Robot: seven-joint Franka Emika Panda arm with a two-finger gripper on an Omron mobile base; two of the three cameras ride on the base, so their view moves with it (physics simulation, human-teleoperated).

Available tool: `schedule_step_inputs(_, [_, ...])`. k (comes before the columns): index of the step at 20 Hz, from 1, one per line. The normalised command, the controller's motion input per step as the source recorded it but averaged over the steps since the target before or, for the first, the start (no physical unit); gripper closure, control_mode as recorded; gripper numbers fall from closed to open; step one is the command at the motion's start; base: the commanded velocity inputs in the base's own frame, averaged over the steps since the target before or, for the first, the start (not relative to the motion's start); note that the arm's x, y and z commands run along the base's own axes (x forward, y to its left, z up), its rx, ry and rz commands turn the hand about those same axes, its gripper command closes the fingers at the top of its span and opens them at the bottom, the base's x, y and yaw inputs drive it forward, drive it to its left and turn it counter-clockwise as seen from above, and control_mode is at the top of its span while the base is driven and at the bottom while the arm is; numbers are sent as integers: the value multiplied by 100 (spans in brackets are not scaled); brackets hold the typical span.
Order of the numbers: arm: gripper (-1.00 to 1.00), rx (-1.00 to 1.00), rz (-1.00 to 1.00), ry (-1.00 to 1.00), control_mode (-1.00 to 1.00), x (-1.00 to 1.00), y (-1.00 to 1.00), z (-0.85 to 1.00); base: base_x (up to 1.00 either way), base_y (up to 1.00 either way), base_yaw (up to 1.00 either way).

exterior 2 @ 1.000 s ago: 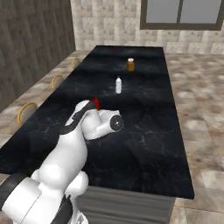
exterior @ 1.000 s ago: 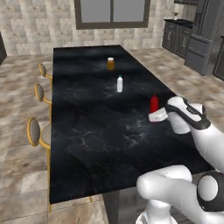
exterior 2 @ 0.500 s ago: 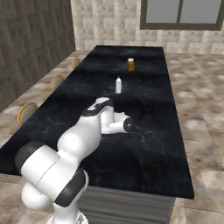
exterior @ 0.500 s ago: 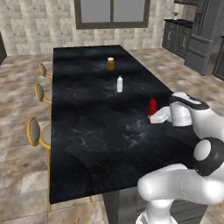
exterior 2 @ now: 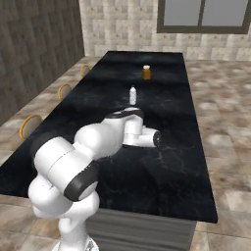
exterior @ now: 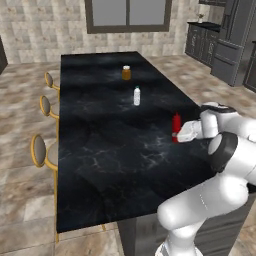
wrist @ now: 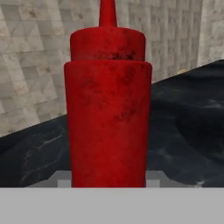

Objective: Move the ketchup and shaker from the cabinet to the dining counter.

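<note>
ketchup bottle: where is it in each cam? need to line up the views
Left base view: ketchup upright well in from the right edge of the dining counter, against the hand.
Right base view: can't make it out; the white arm covers that spot on the counter.
Hand view: ketchup centre frame, close up.
Shared landmark: the slim white bottle mid-counter, with the amber jar beyond it, in both base views.

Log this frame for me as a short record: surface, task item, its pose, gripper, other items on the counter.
surface: dining counter, black with white veining
task item: ketchup, well in from the counter's right edge
pose: upright
gripper: gripper at the ketchup, shut on it
other items: slim white bottle mid-counter; amber jar beyond it
seating: stools along the left side
</note>
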Motion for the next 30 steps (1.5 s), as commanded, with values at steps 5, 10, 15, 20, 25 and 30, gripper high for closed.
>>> schedule_step_inputs(5, [100,0,9,-7,-100,0,0,-21,0,0,0])
schedule_step_inputs(10, [100,0,7,-3,-100,0,0,-16,0,0,0])
schedule_step_inputs(15, [100,0,1,0,-100,0,0,-5,0,0,0])
schedule_step_inputs(20, [100,0,0,0,-100,0,0,-14,0,0,0])
schedule_step_inputs(25, [100,0,0,0,-100,0,0,-24,0,0,0])
schedule_step_inputs(30, [100,0,0,0,-100,0,0,-18,0,0,0])
